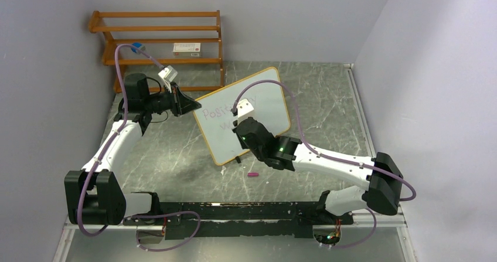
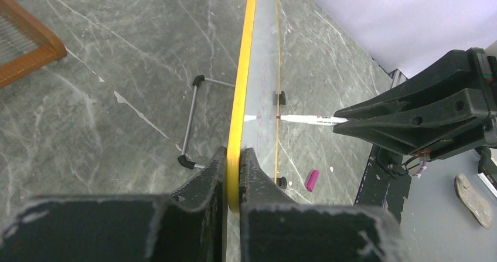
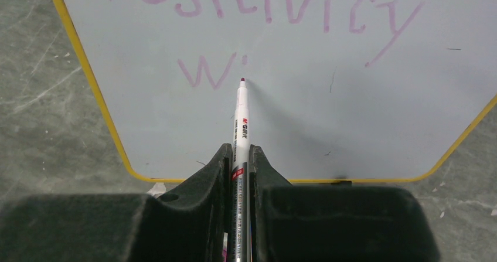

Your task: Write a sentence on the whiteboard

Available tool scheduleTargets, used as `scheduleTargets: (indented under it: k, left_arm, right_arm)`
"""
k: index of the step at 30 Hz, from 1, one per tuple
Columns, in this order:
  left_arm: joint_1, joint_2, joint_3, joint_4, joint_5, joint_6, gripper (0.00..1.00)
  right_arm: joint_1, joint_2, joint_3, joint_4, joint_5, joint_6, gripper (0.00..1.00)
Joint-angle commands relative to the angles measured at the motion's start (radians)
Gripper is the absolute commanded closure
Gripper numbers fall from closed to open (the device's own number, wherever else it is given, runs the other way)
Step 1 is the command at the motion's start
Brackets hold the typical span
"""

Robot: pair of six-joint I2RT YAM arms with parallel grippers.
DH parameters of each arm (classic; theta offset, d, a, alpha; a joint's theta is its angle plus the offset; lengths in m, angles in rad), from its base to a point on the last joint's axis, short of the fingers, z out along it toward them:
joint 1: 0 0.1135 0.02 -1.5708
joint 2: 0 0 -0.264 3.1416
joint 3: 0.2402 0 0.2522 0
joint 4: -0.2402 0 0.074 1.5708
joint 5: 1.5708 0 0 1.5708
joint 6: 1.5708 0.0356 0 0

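One whiteboard (image 1: 266, 98) stands upright mid-tabletop (image 1: 328, 109), turned at an angle; left gripper (image 2: 234, 156) is clamped tight on its yellow frame edge; right gripper (image 3: 239, 153) is closed around a white marker (image 3: 241, 115), tip at the board; the sentence (image 3: 264, 4) reads "Positivity" above "wi", purple; a pink cap (image 1: 253, 173) lies on the tabletop near the board's foot.

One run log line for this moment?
left gripper: shut on whiteboard edge | right gripper: shut on marker, tip at whiteboard | sentence: "Positivity w" written
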Motion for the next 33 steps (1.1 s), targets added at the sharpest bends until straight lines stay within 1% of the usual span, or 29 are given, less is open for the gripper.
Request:
scheduleTargets:
  k: [1,26,33]
  left_arm:
    - [-0.012,0.009,0.002,-0.034,-0.052,0.085,0.95]
    - [-0.012,0.009,0.003,-0.03,-0.043,0.084,0.95]
    - [-0.012,0.008,0.003,-0.029,-0.045,0.083,0.95]
  right_arm:
    - [-0.002,0.005,-0.007,-0.013,-0.012,0.027,1.0]
    - [-0.002,0.046,0.024,0.059,0.043,0.001,1.0]
    - [-0.003,0.056,0.033,0.04,0.037,0.005,1.0]
